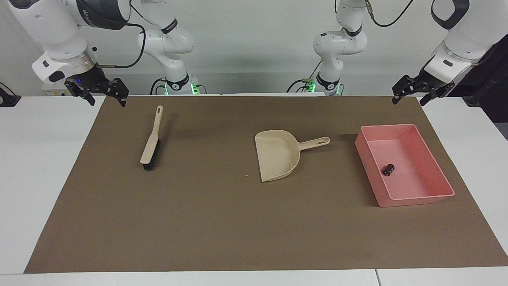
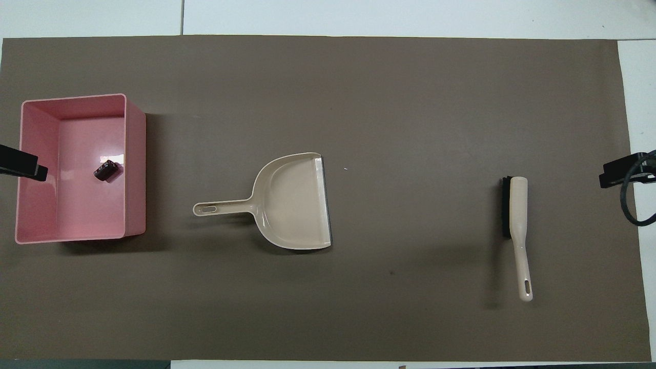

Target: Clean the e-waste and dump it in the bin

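Observation:
The pink bin (image 1: 367, 159) stands at the left arm's end of the brown mat; it also shows in the overhead view (image 2: 136, 174). The dark cylinder (image 1: 388, 169) lies loose on its floor, seen from above too (image 2: 106, 170). The white block with the orange patch is not in view. My left gripper (image 1: 408, 101) hangs open and empty over the mat's corner, nearer to the robots than the bin; only its tip (image 2: 23, 166) shows from above. My right gripper (image 1: 107, 102) waits open and empty over the mat's other robot-side corner (image 2: 620, 173).
The beige dustpan (image 1: 278, 155) lies mid-mat, handle toward the bin, also in the overhead view (image 2: 292, 202). A beige brush (image 1: 151, 139) with black bristles lies toward the right arm's end (image 2: 517, 230). A tiny pale speck (image 2: 345, 168) sits by the dustpan's mouth.

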